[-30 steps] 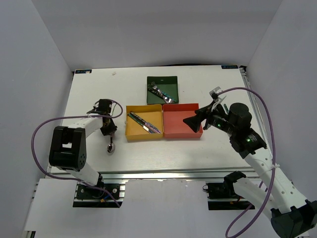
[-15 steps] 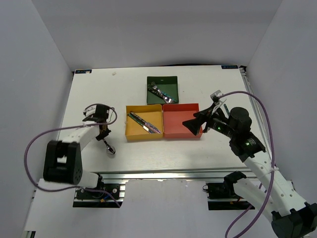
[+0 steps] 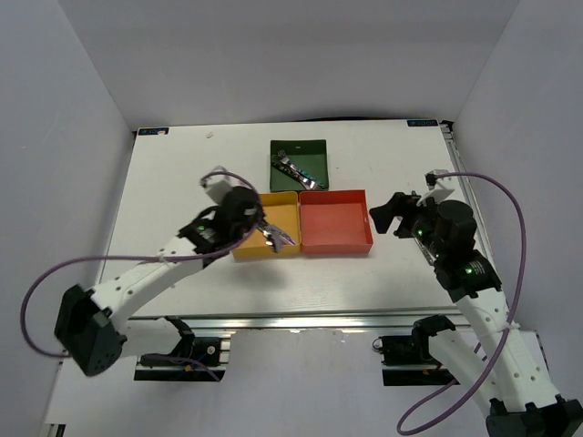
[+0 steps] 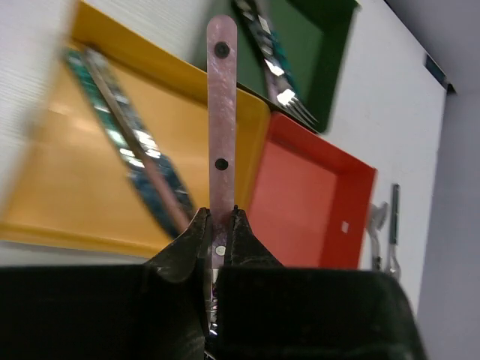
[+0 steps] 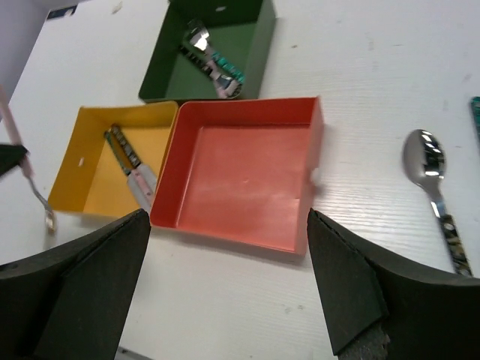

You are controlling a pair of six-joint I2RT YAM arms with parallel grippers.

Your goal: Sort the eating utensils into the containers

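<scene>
The left gripper (image 4: 217,229) clamps a pink-handled utensil (image 4: 221,112), whose handle juts past the fingertips over the yellow tray (image 4: 45,187), with the green tray (image 4: 330,49) beyond. The right gripper (image 5: 226,225) gapes wide, the red tray (image 5: 240,180) ahead between its fingers (image 5: 90,277) and a spoon (image 5: 426,161) to their right.

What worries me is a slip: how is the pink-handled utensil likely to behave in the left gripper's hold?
Probably stiff: the pink-handled utensil juts straight from the left gripper without sagging. It could pivot or slip, since the glossy, narrow handle is pinched at one small spot. Likely light, being so slim.
</scene>
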